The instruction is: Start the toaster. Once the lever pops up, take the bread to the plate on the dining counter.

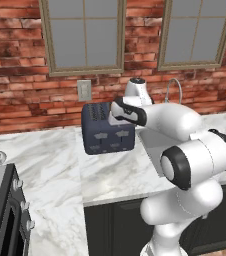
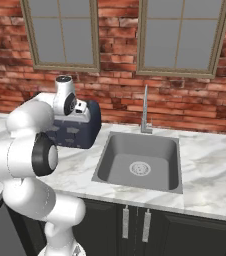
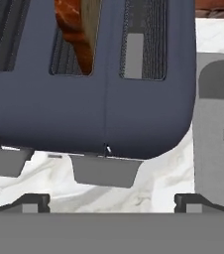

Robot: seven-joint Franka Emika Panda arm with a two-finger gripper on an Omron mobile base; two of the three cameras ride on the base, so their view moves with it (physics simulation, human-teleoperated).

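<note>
The toaster (image 1: 108,129) stands on the marble desk (image 1: 60,160) against the brick wall, just beside the steel sink (image 2: 140,162), which lies at its 3 o'clock in the right base view. The gripper (image 3: 111,201) hovers above the toaster's front edge with its jaws spread wide and nothing between them; only the two dark finger tips (image 3: 32,201) rise at the bottom of the hand view. From there the toaster's top spreads from 9 to 1 o'clock, and the bread (image 3: 77,34) sits in a slot at about 11 o'clock, its brown face upright and its long axis running away along the slot. Pale grey levers (image 3: 104,171) jut from the front face at 12 o'clock, directly ahead of the jaws and nearest them, so the coming push probably starts there. The bread's upper part is cut off by the frame, and the arm hides much of the toaster in both base views.
</note>
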